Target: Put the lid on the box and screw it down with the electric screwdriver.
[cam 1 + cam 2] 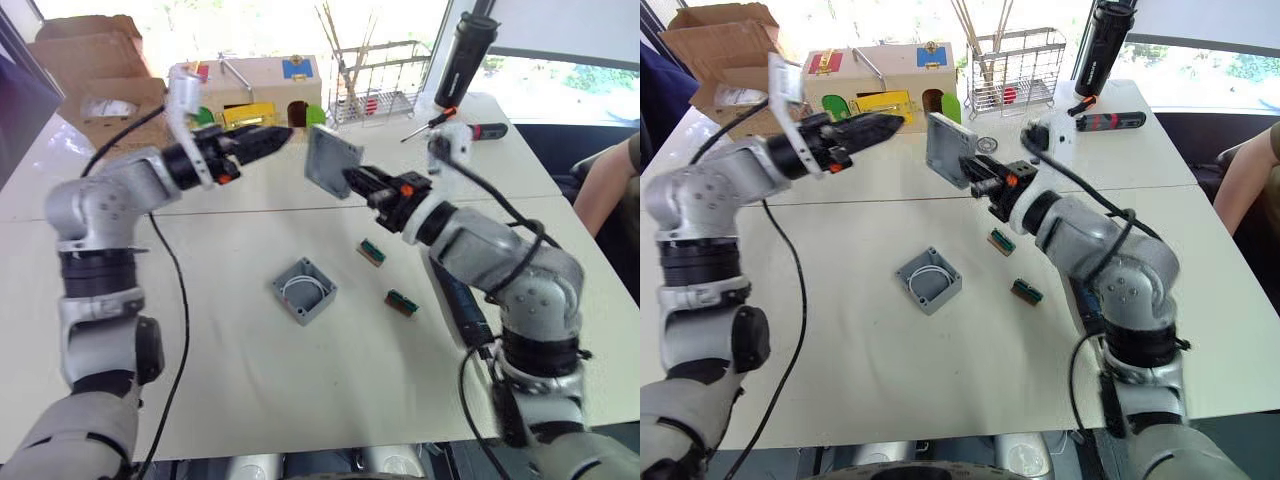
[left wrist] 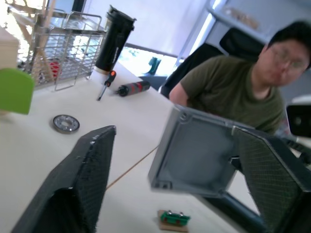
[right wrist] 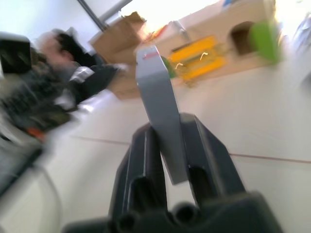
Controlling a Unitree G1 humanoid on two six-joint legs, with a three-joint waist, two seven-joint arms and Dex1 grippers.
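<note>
The right end effector (image 1: 985,180) is clamped on the grey square lid (image 1: 948,150), held on edge; the left end effector (image 2: 170,184) has its fingers apart just beside it.

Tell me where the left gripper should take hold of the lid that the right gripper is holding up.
Likely the lid's free upper edge, approached from the robot's left. The right gripper pinches its lower edge and holds it on edge in the air, so the top is exposed. The left gripper, open, already faces it.
</note>
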